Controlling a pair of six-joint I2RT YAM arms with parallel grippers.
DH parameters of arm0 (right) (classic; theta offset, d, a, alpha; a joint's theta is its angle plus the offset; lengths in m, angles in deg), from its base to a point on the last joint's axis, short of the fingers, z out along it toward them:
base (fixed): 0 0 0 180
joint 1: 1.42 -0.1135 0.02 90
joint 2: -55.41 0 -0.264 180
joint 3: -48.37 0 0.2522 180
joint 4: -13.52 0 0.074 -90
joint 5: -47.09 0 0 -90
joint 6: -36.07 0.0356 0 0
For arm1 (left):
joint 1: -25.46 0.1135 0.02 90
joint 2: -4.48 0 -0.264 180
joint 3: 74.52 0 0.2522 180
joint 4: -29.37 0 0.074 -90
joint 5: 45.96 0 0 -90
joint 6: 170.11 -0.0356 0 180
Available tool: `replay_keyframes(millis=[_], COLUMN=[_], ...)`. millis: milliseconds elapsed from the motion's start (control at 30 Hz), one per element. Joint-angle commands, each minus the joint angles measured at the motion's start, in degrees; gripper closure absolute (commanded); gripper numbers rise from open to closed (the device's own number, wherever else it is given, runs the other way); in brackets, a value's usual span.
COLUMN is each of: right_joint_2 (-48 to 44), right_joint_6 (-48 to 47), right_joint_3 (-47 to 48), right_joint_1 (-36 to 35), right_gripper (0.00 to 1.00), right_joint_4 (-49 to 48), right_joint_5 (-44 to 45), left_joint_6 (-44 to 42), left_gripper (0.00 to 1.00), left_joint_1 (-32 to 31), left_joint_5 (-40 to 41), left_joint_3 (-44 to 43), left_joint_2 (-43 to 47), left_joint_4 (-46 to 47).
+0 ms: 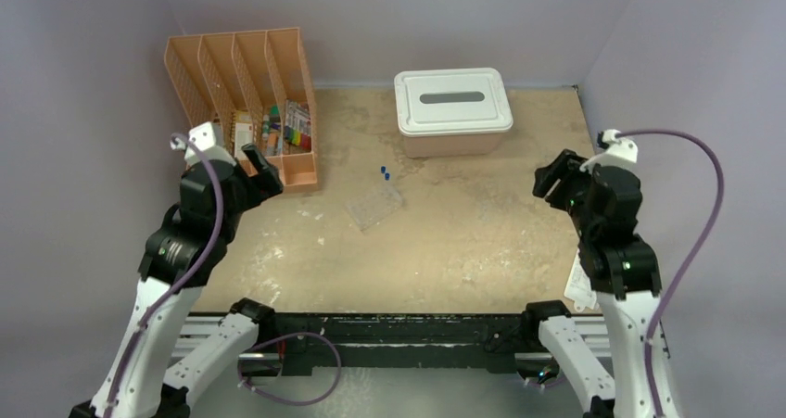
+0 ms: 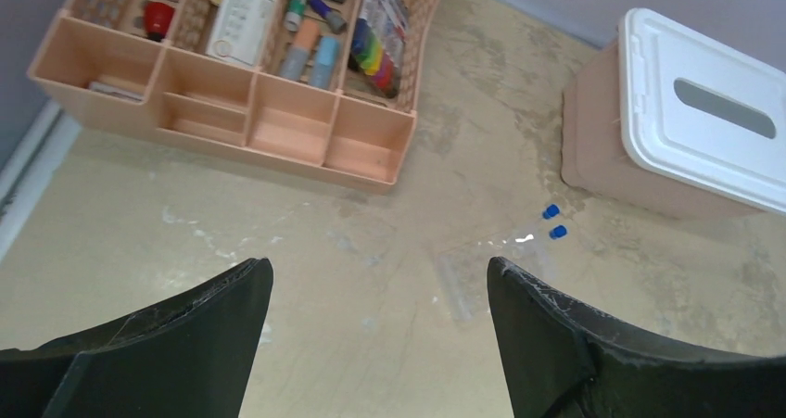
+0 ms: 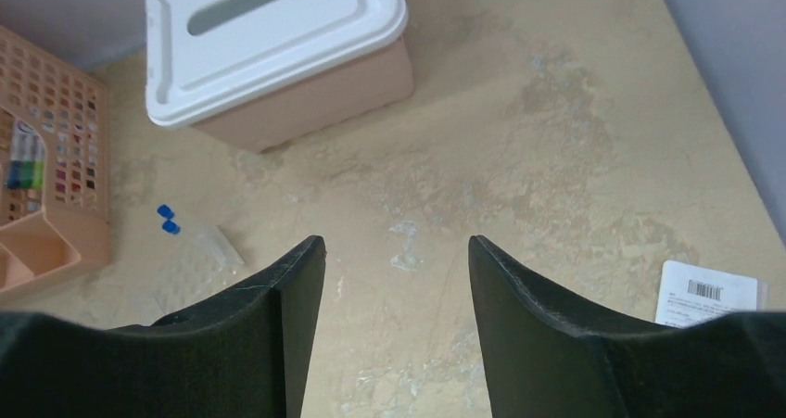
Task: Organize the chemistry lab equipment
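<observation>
Clear plastic tray (image 1: 375, 205) barely readable against tan table (image 1: 482, 242), edges faint; blue-capped clear vials (image 1: 384, 171) show caps only, bodies near invisible. Tray lies ahead of left gripper (image 1: 261, 171), toward its right finger; vials just beyond tray. Both grippers empty, jaws spread wide, touching nothing. Right gripper (image 1: 554, 183) well apart from tray, vials far to its left. Both arms raised, elbows bent, wrists pitched down toward table.

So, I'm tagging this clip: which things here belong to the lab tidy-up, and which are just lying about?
Job: blue-capped vials, clear plastic tray.
Lying about: barcode card, white-lidded bin, orange organizer of stationery; either container might serve as storage.
</observation>
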Motion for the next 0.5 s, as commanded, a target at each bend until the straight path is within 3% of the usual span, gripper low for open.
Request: replay_keyframes(millis=[0,167,467], right_joint_2=[-4.84,-5.47,-3.15], right_joint_6=[0.26,-0.71,-1.46], right_joint_3=[-0.68,1.02,3.35], right_joint_1=[0.09,0.09,0.09], right_gripper=[0.36,0.28,0.27], right_joint_4=[1.55,2.09,0.69], right_joint_5=[4.39,4.59,3.97], left_joint_6=[-2.4,-3.54,-4.67], left_gripper=[0.14,0.13,0.12], left_joint_1=[0.21,0.21,0.21], left_joint_5=[8.08,10.88,11.9], left_joint_3=[-0.16,-3.0,-4.48], left_joint_2=[6.03,7.66,7.59], left_joint_4=[-5.02,-6.85,-5.35])
